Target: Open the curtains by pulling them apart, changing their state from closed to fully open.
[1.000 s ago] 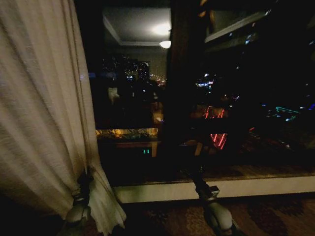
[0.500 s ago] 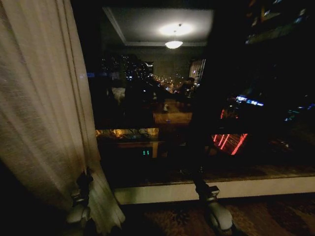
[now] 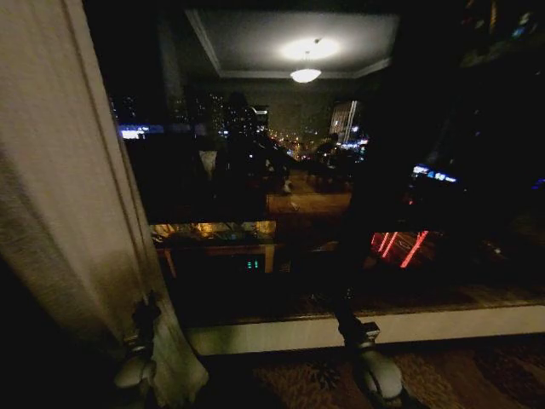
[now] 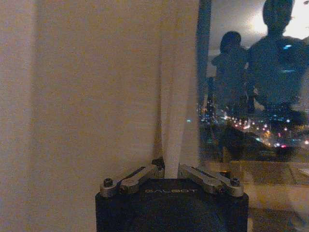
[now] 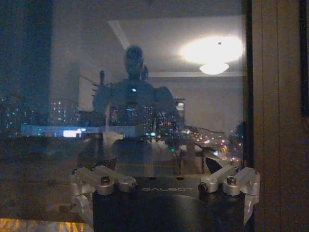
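One curtains (image 4: 171,116) fold pinched between left hand (image 4: 171,170) fingers.

My left gripper (image 3: 145,313) pinches the sheer curtain (image 3: 72,213), its folds draping beside my fingers. My right gripper (image 3: 345,317) points at the window glass.

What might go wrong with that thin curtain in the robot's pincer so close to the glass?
The left gripper is pinched on only a narrow fold of the sheer curtain, so the fabric may slip free or snag. The right gripper is open and faces the window glass, which it might bump.
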